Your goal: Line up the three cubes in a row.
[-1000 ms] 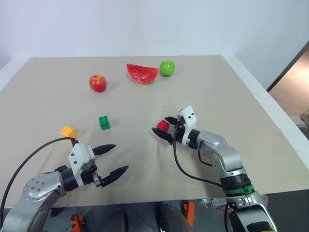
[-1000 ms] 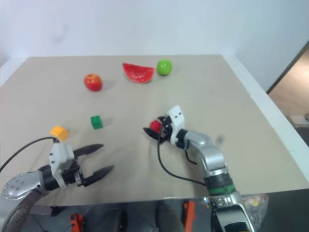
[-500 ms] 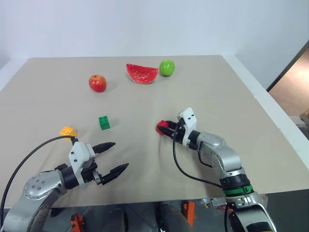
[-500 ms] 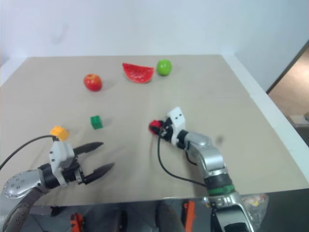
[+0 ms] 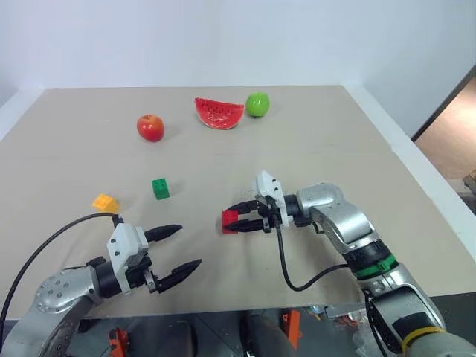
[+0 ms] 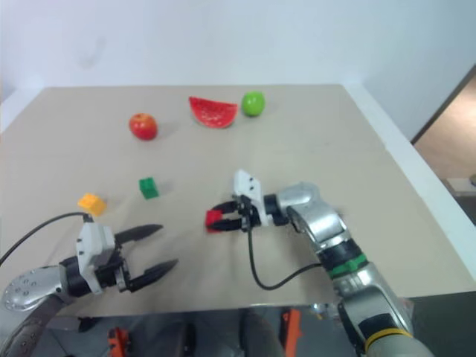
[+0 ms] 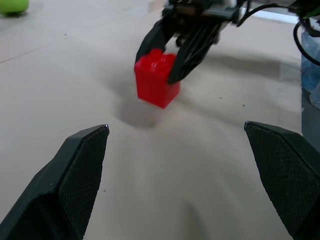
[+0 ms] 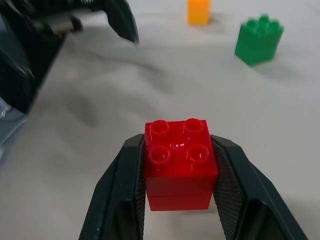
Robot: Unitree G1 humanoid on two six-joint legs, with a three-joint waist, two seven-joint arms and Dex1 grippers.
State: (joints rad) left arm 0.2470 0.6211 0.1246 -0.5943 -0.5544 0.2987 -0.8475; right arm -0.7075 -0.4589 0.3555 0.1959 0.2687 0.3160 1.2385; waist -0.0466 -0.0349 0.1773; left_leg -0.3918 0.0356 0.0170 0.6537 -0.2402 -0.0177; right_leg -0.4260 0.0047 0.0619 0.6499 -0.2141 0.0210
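A wide beige table [image 5: 320, 141] stands in front of a plain white wall. At its far side lie a red apple [image 5: 150, 127], a slice of watermelon [image 5: 219, 113] and a green apple [image 5: 257, 103], well apart from the cubes.

The right gripper [image 5: 242, 216] reaches to the left, near the middle of the table, and its two black fingers are clenched on the red cube [image 5: 230, 222], one finger on each side. In the right wrist view the red cube [image 8: 180, 162] sits between the finger pads with its four studs facing the camera. I cannot tell whether the cube touches the table or is slightly above it.

The green cube [image 5: 160, 188] stands on the table, to the left of the red one and farther from the robot. The orange-yellow cube [image 5: 105, 201] lies more to the left, near the green cube but not touching it.

The left gripper [image 5: 175, 249] hovers over the near left part of the table. Its fingers are spread wide and hold nothing, and they point toward the red cube.
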